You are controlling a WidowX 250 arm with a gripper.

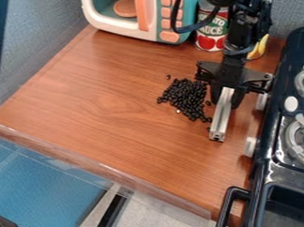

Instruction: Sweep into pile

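- Small, glossy black beans (186, 97) lie in a loose heap right of the middle of the brown wood-grain counter (104, 98), nearer its right edge than its left; a single bean sits apart on the heap's far side, and a few lie toward the bar.
- Black two-finger gripper (229, 93) hangs just right of the heap, its fingers closed narrowly on the upper end of a long, straight, silver metal bar (221, 118).
- Bar's lower end points toward the counter's front edge, with a strip of wood between it and the stove; I cannot tell if it touches the surface.
- Black toy stove (282, 169) with white knobs (250, 146) runs along the right edge, limiting room on that side; its black handle (224, 207) reaches the front right corner.
- Broad stretches of wood run from the heap to the left edge and front edge.
- White, teal and orange toy microwave (154, 31) stands at the back left corner, with a red-and-white can (207, 42) beside it, behind the arm.
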